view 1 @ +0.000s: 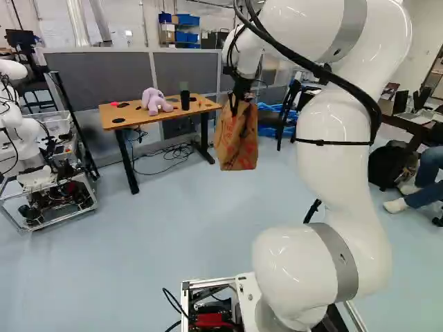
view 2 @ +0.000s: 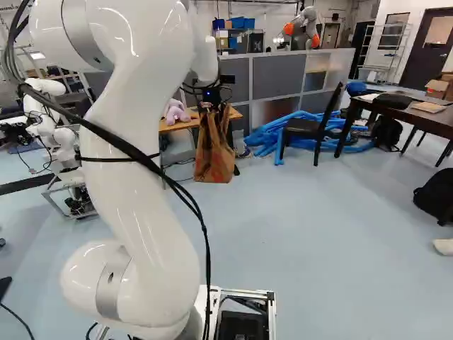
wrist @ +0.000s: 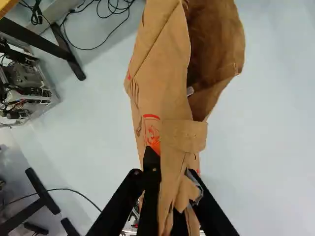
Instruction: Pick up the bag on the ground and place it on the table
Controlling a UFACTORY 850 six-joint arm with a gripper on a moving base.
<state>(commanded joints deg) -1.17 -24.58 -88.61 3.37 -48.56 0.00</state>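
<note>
One end effector [view 1: 236, 108] grasping the paper bag [view 1: 237, 144] above broad floor [view 1: 194, 228], apart from the table's edge [view 1: 163, 117]

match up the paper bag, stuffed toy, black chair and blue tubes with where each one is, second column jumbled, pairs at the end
Column one
1. paper bag
2. stuffed toy
3. black chair
4. blue tubes

Column two
A. heaped on the floor
B. sitting on the wooden table
C. hanging in the gripper, above the floor
D. standing next to the dark table

Right pairs: 1-C, 2-B, 3-D, 4-A
</note>
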